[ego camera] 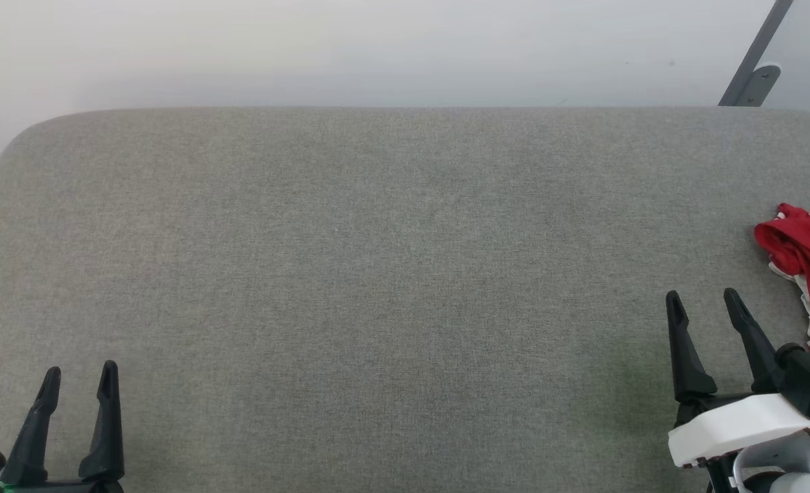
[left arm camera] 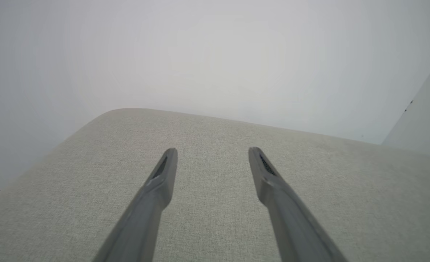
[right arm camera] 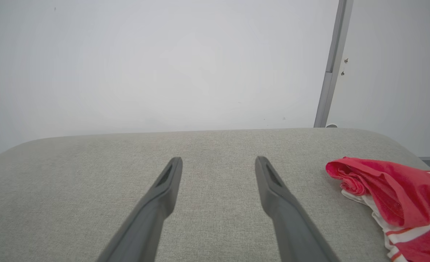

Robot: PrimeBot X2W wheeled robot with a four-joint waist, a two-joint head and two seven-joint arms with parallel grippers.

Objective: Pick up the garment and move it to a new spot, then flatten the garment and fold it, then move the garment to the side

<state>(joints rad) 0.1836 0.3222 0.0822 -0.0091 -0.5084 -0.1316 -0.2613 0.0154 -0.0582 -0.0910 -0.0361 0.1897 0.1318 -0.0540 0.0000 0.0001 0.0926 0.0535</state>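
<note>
The garment (ego camera: 805, 246) is seen crumpled in a heap on the grey cloth surface (ego camera: 377, 239). It lies to the outer side of the right gripper (ego camera: 702, 296) and a little beyond its fingertips, near them but not touched. Red cloth is shown uppermost, with white and red-striped trim lower in the heap. The right gripper's fingers are held apart, and grey cloth is seen between them. The left gripper (ego camera: 81, 370) is likewise held with its fingers spread, well apart from the garment.

One garment (ego camera: 805, 250), one grey table (ego camera: 377, 239), one slanted post (ego camera: 752, 58), two hands: left hand (ego camera: 81, 370), right hand (ego camera: 702, 296)
</note>
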